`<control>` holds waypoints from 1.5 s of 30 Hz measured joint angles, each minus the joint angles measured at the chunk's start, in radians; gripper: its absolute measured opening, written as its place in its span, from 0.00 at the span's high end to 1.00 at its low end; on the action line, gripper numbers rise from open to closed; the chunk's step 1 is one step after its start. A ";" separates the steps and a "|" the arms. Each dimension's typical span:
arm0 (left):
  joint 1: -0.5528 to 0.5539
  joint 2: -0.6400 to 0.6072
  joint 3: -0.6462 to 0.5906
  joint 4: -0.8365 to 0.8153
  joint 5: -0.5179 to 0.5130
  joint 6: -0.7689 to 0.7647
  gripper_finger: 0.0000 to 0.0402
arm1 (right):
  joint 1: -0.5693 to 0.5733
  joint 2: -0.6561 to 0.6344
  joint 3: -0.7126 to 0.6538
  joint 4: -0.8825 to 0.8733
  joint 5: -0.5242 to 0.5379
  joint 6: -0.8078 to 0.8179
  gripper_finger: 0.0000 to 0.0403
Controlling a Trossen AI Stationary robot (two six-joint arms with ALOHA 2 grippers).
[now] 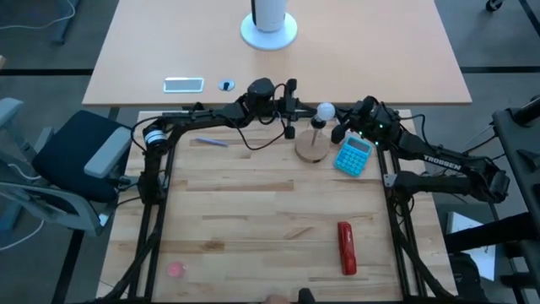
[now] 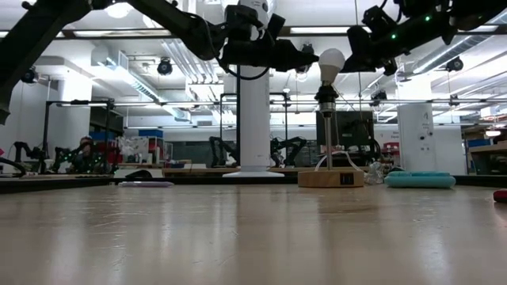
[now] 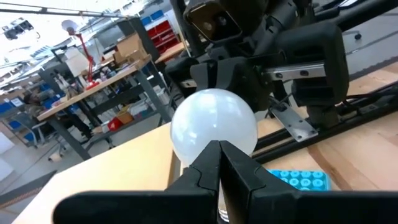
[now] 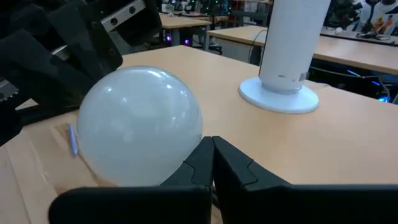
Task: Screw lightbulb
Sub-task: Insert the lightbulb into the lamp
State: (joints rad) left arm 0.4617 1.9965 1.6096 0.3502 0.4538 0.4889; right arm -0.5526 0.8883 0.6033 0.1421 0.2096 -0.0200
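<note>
1. Left claw [image 1: 293, 108] is pressed together and holds nothing; it hangs just beside the lightbulb [image 1: 326, 111], on the bulb's left in the high view.
2. Right claw [image 1: 344, 123] is likewise pressed together and empty, just beside the bulb on its other side.
3. In each wrist view the closed fingertips [image 3: 219, 163] cover the bulb's lower part; whether either claw touches the glass cannot be told.
4. One lightbulb, white and frosted, sits upright on top of a thin post [image 2: 328, 134] rising from a round wooden base [image 1: 312, 149] near the far edge of the table [image 1: 253, 211]. Its screw end is too small to make out.
5. Count on the table: one blue calculator [image 1: 353, 155] beside the base, one red oblong object [image 1: 346, 247], one small pink disc [image 1: 175, 270], one bluish pen-like item [image 1: 210, 142].
6. One white cylinder on a round base [image 1: 269, 29] stands on the farther desk, its top cut off in the high view.
</note>
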 joint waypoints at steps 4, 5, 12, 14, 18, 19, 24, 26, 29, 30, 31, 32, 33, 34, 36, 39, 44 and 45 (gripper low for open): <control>0.000 0.000 0.000 -0.007 -0.001 -0.006 1.00 | 0.000 0.000 0.000 0.006 -0.003 0.000 0.99; 0.000 0.000 0.000 -0.008 -0.006 -0.010 1.00 | 0.000 0.000 0.000 0.006 -0.003 0.000 0.99; 0.001 -0.002 0.000 -0.026 -0.050 -0.011 1.00 | 0.000 0.000 0.000 0.006 -0.004 0.011 0.99; 0.000 -0.002 0.000 -0.026 -0.051 -0.011 1.00 | 0.000 0.000 0.000 0.006 -0.005 0.016 0.99; 0.000 -0.002 0.000 -0.028 -0.052 -0.017 1.00 | 0.000 0.000 0.000 0.009 -0.005 0.019 0.99; 0.000 -0.002 0.000 -0.029 -0.052 -0.022 1.00 | 0.000 0.000 0.000 0.010 -0.005 0.019 0.99; 0.000 -0.002 0.000 -0.030 -0.052 -0.042 1.00 | 0.000 0.000 0.000 0.011 -0.005 0.019 0.99; 0.000 -0.002 0.000 -0.030 -0.052 -0.046 1.00 | 0.000 0.000 0.000 0.011 -0.005 0.019 0.99; 0.000 -0.002 0.000 -0.030 -0.059 -0.056 1.00 | 0.000 0.000 0.000 0.011 -0.005 0.020 0.99; 0.000 -0.002 0.000 -0.032 -0.071 -0.058 1.00 | 0.000 0.000 0.000 0.011 -0.005 0.020 0.99; 0.000 -0.002 0.000 -0.034 -0.080 -0.059 1.00 | 0.000 0.000 0.000 0.011 -0.005 0.020 0.99; 0.000 -0.002 0.000 -0.037 -0.088 -0.059 1.00 | 0.000 0.000 0.000 0.011 -0.005 0.020 0.99; 0.001 -0.002 0.000 -0.039 -0.090 -0.059 1.00 | 0.000 0.000 0.000 0.011 -0.005 0.020 0.99; 0.001 -0.002 0.000 -0.041 -0.091 -0.061 1.00 | 0.000 0.000 0.000 0.011 -0.006 0.020 0.99; 0.001 -0.002 0.000 -0.045 -0.093 -0.061 1.00 | 0.000 0.000 0.000 0.011 -0.007 0.019 0.99; 0.001 -0.002 0.000 -0.047 -0.093 -0.061 1.00 | 0.000 0.000 0.000 0.009 -0.008 0.019 0.99; 0.001 -0.002 0.000 -0.046 -0.092 -0.054 1.00 | 0.002 0.011 0.000 -0.003 -0.018 0.019 0.99; 0.001 -0.002 0.000 -0.046 -0.092 -0.054 1.00 | 0.002 0.016 0.000 -0.001 -0.020 0.019 0.99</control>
State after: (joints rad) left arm 0.4625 1.9949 1.6096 0.3043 0.3614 0.4351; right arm -0.5507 0.9044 0.6033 0.1414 0.1901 -0.0006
